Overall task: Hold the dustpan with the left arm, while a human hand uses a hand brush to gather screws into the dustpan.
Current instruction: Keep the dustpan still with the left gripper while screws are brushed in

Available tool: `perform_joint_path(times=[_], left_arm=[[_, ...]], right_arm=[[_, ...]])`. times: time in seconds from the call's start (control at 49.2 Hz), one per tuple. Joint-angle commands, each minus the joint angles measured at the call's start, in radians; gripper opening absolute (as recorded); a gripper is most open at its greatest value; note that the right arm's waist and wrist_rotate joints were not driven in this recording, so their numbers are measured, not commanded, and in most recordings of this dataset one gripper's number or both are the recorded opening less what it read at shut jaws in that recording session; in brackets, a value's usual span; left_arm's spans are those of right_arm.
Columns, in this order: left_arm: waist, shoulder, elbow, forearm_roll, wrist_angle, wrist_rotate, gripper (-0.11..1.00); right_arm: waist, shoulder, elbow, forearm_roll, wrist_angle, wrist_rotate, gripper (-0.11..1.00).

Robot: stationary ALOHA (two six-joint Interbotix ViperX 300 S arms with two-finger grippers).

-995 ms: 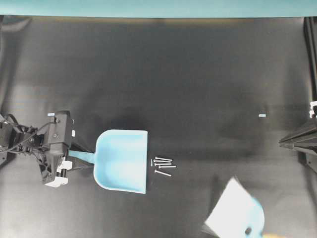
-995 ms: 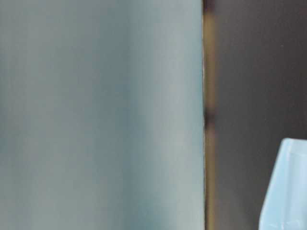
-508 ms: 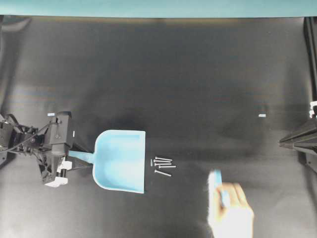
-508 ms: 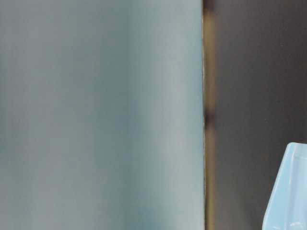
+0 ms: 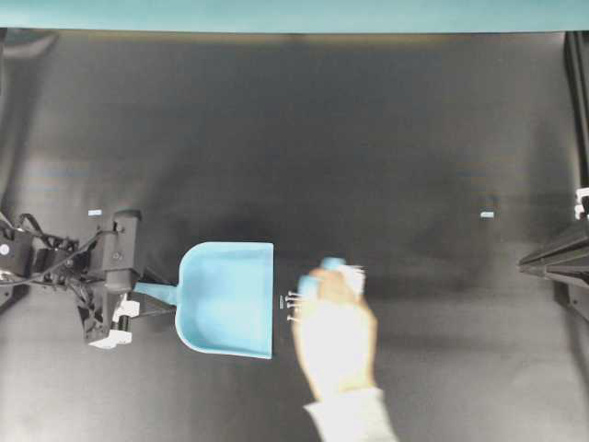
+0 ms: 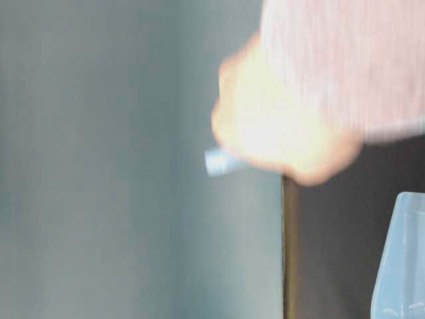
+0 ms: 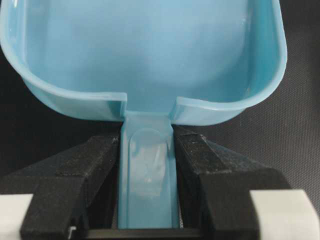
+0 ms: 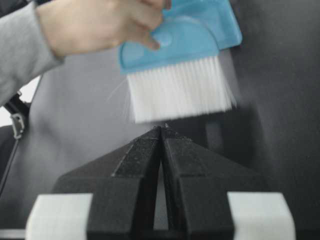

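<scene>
We see the dustpan [image 5: 227,299] flat on the black worktop [image 5: 304,138], toward its left front part, mouth facing right, nothing inside it as far as the wrist view shows. The left gripper [image 7: 147,165] has its jaws clamped on the dustpan's narrow handle [image 5: 155,292], so we judge the holding part done. The screws [image 5: 293,304] lie just off the mouth, partly hidden under the human hand [image 5: 336,327], none over the lip yet. The hand holds the brush [image 8: 182,60], blue back up, white bristles down, right beside the screws on their far side from the pan. We judge sweeping is just starting; all screws are left to gather. The right gripper [image 8: 161,132] sits parked at the right edge, jaws together, empty. A small pale blue speck [image 5: 487,215] lies near the right edge.
</scene>
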State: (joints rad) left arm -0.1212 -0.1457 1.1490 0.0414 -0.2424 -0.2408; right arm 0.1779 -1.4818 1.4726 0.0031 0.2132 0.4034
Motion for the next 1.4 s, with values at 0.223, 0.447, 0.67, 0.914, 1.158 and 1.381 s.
perform_joint_path(times=[0.223,0.447,0.67,0.914,1.158,1.381], left_arm=[[0.0,0.006,-0.012,0.003,-0.005,0.0,0.3],[0.0,0.006,-0.009,0.003,-0.006,0.0,0.3],[0.002,0.006,0.0,0.003,-0.009,0.0,0.3],[0.008,0.009,0.003,0.003,-0.014,0.014,0.3],[0.011,0.023,-0.002,0.003,-0.025,0.017,0.3],[0.011,0.043,0.003,0.005,-0.066,0.018,0.3]], right_arm=[[0.0,0.005,-0.005,0.002,-0.009,0.002,0.0],[0.0,0.005,-0.005,0.002,-0.009,0.002,0.0],[0.0,0.005,-0.005,0.002,-0.009,0.002,0.0],[0.0,0.005,-0.005,0.002,-0.009,0.0,0.0],[0.0,0.005,-0.005,0.002,-0.009,0.0,0.0],[0.0,0.005,-0.005,0.002,-0.009,0.002,0.0]])
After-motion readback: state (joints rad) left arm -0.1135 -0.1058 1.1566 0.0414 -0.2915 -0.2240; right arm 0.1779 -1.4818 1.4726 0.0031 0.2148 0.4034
